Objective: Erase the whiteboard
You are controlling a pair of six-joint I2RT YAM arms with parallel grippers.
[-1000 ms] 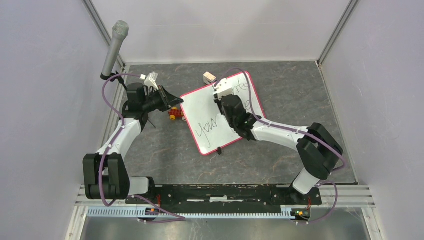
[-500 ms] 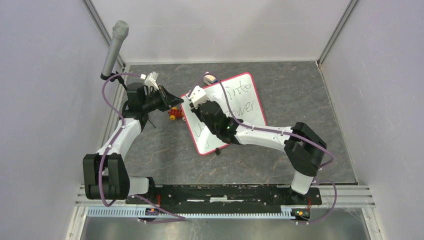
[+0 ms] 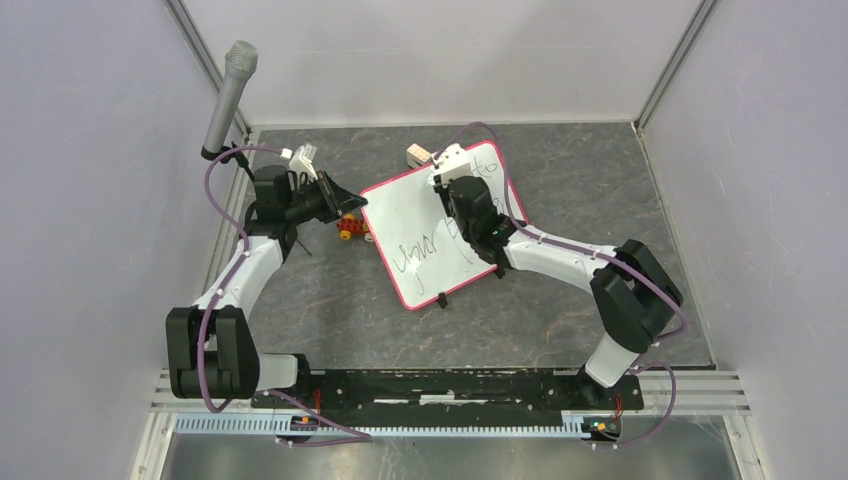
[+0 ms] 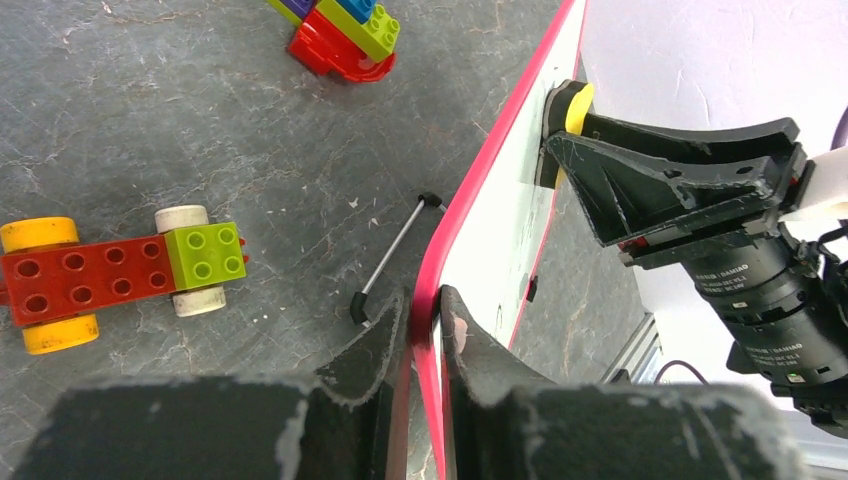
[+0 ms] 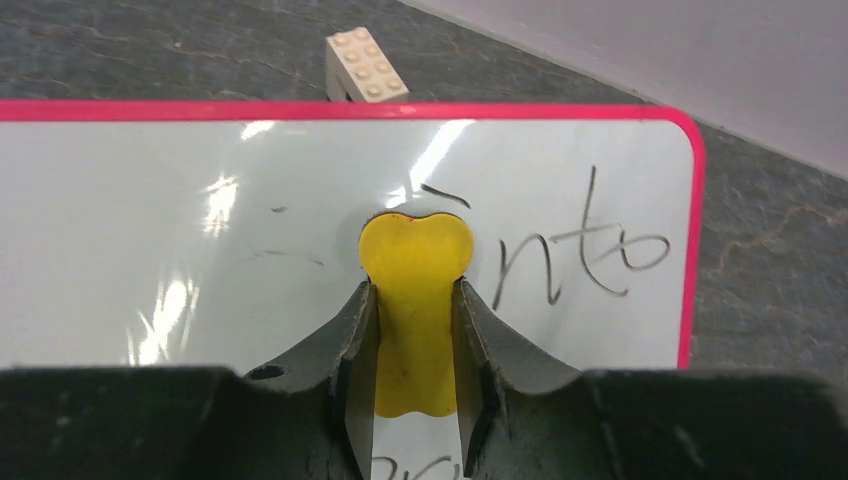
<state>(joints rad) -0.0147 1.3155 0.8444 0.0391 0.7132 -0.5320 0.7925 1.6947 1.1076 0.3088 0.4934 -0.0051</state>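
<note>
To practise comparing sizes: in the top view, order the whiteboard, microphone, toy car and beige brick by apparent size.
1. whiteboard
2. microphone
3. toy car
4. beige brick

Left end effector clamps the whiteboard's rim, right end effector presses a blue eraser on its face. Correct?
Not quite: the eraser is yellow, not blue; the right wrist view shows it. The rest holds: left end effector clamps the whiteboard rim, right end effector presses the eraser on its face.

Dark stone-patterned table (image 3: 600, 200) bearing whiteboard (image 3: 410, 215), toy-brick car (image 3: 349, 228), beige brick (image 3: 418, 154)
</note>
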